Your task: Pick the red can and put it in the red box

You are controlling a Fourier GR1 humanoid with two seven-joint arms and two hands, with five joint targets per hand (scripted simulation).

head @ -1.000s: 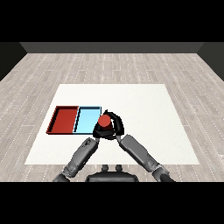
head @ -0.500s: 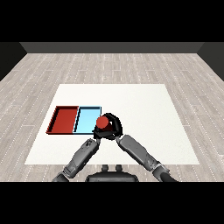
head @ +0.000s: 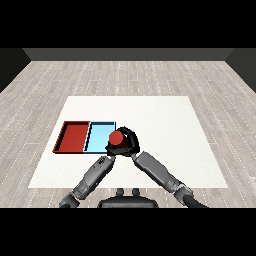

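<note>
My right hand point(head: 129, 141) is curled round the red can point(head: 116, 138), holding it at the right edge of the light blue tray point(head: 98, 136). The red tray point(head: 74, 136) lies to the left of the blue one, with nothing in it. The left hand point(head: 111, 149) sits just below the can, mostly hidden behind it and the right hand, at the blue tray's near right corner.
Both trays lie side by side at the left of the white table point(head: 165, 120). Both grey forearms cross the table's near edge toward the middle.
The right hand has carried the red can a little to the left, toward the blue tray. The left hand has barely moved.
</note>
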